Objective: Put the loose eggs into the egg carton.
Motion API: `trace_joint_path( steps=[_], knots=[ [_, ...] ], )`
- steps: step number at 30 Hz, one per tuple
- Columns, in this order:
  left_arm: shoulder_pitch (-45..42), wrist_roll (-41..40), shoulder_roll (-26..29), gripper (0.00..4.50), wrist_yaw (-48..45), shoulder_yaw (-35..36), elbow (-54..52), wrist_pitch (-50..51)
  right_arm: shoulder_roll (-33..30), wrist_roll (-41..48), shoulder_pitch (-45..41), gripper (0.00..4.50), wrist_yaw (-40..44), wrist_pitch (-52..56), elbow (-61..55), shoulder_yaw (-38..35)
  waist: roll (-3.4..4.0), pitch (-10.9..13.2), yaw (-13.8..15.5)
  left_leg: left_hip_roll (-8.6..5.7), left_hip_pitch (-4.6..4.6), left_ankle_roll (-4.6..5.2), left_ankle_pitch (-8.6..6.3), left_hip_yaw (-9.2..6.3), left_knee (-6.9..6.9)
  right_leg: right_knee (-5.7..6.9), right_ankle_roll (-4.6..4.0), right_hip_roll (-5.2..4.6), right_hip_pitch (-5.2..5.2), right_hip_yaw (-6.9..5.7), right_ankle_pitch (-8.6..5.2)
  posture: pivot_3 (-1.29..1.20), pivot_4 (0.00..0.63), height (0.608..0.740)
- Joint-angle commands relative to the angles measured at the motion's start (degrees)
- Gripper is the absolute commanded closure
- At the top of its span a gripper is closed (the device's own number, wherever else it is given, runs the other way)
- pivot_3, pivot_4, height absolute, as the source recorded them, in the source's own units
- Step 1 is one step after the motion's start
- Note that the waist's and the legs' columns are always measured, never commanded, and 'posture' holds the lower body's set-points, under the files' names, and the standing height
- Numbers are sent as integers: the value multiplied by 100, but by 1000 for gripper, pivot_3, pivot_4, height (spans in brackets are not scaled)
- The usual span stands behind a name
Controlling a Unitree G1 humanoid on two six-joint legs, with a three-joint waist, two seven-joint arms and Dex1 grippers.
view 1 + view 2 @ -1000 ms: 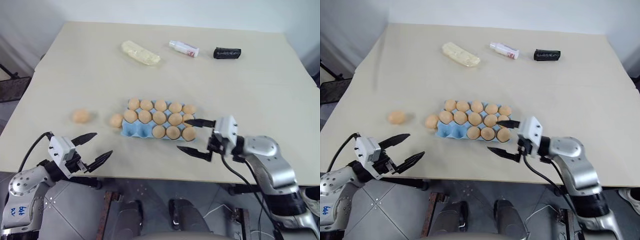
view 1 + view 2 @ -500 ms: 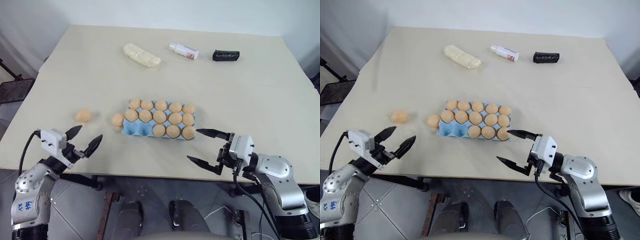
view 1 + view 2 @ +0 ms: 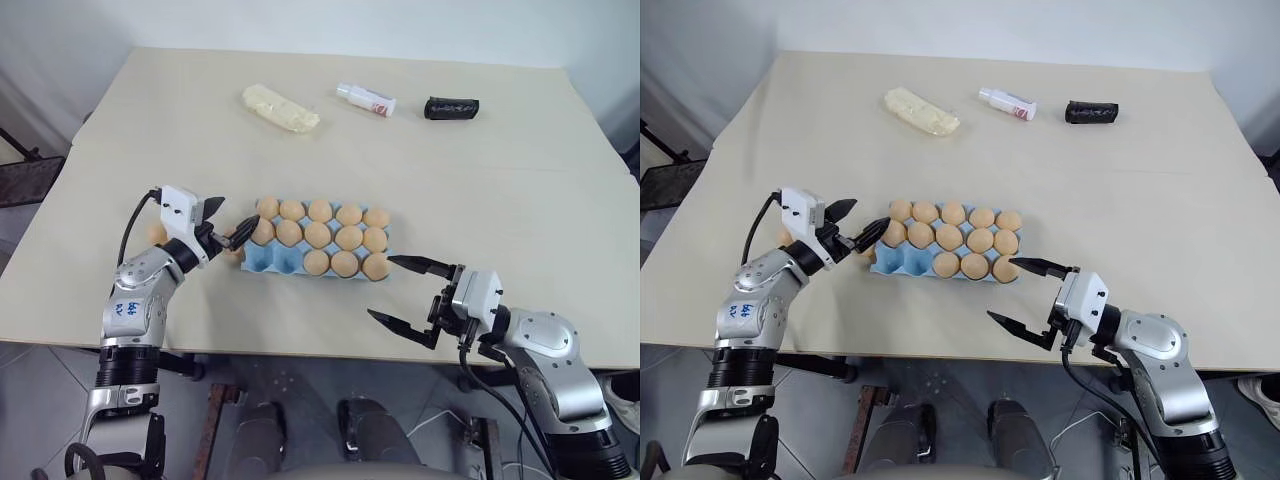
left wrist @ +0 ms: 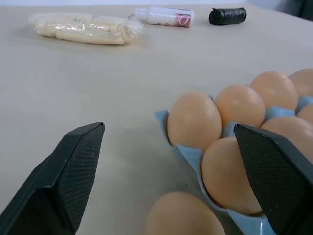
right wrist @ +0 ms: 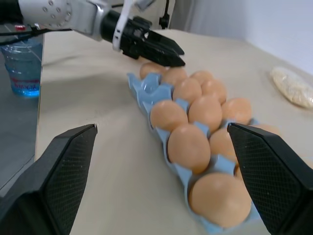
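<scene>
Standing near the middle of the desk point(image 3: 480, 170), the egg carton point(image 3: 270, 259) holds thirteen eggs, its two near-left cups bare. One loose egg point(image 4: 183, 215) lies against the carton's left end. Left pincer point(image 3: 228, 218) hovers wide at that end, holding nothing. Right pincer point(image 3: 402, 293) hangs wide beside the carton's right end, holding nothing.

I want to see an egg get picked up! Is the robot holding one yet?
Not yet. The left gripper is open by the loose egg beside the egg carton; the right gripper is open too, holding nothing.
</scene>
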Motion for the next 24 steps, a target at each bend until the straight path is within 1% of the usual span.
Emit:
trace_joint_path(
  steps=[1,7,11,17,24],
  knots=[
    [76,59,98,0,-56,6,0,41,30,101,2,21,-109,-11,-247,-13,0,0,22,-1,1,1,1,0,5,4,0,-1,2,1,0,0,150,740],
    [584,-191,397,0,-273,325,-562,182,33,46,-17,21,-186,-66,-181,-33,0,0,7,-4,28,6,6,-1,9,8,0,-12,34,3,1,0,150,740],
    [814,-117,489,0,-308,361,-499,148,54,30,-43,21,-242,-78,-148,-12,0,0,42,-4,22,5,6,-5,3,2,-3,-13,26,0,-1,0,150,740],
    [489,86,234,0,-241,80,-20,-37,50,27,-96,21,-232,-70,-112,18,-1,1,87,-11,8,8,6,-7,5,-6,-3,-22,20,-4,-1,0,150,740],
    [264,340,229,0,-61,31,448,-87,41,31,-106,21,-236,-55,-109,19,-1,0,43,-5,7,5,4,-5,0,-2,-2,-10,10,-2,0,0,150,740]
  ],
)
